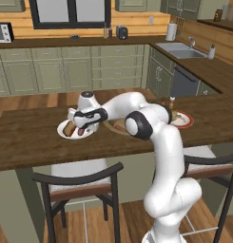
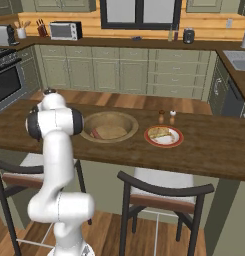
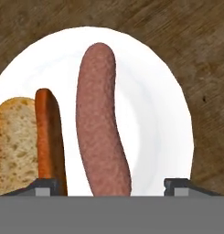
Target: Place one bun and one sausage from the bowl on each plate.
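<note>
Bowl (image 2: 108, 127) sits mid-counter, still holding a sausage; the plain white plate (image 3: 150, 114) lies nearer the counter's left end. On it, the sausage (image 3: 102, 123) lies between the gripper's (image 3: 109, 185) spread jaws, so lifting carelessly could roll it off.

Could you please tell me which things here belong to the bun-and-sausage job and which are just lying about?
Part of the job:
white plate
sausage
bun
wooden bowl
red-rimmed plate
gripper, open over the sausage

Just lying about:
salt and pepper shakers
toaster oven
paper towel roll
</note>
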Tool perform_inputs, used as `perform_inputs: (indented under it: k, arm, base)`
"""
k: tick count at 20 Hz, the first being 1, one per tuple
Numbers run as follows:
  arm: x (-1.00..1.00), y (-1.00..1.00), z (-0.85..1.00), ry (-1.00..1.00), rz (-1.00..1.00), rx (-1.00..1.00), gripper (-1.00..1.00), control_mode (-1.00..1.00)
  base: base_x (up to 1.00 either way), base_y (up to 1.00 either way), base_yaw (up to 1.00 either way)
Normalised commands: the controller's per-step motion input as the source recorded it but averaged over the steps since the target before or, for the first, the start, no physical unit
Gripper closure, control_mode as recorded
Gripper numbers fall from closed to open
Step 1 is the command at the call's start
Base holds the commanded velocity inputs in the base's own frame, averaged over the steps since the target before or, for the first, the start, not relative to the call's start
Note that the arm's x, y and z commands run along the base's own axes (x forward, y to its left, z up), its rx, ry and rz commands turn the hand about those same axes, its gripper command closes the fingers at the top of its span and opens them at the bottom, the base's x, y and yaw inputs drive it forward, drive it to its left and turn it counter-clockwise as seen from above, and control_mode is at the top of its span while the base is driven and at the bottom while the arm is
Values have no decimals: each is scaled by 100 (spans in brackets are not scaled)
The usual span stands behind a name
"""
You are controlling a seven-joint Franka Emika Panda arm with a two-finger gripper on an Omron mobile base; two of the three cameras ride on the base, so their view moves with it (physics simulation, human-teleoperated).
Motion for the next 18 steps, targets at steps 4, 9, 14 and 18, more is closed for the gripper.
perform_inputs:
  k: [4, 9, 14, 18]
  arm:
    - [-39, -44, 55, -4, 0, 9, -100, -100]
    - [-100, -72, 100, -8, 0, 12, -100, -100]
    - [-32, -93, 74, 0, 0, 2, -100, -100]
    - [0, -100, 6, 2, 3, -11, -100, -100]
  base:
    - [0, 0, 0]
    - [0, 0, 0]
    - [0, 0, 0]
    - [0, 0, 0]
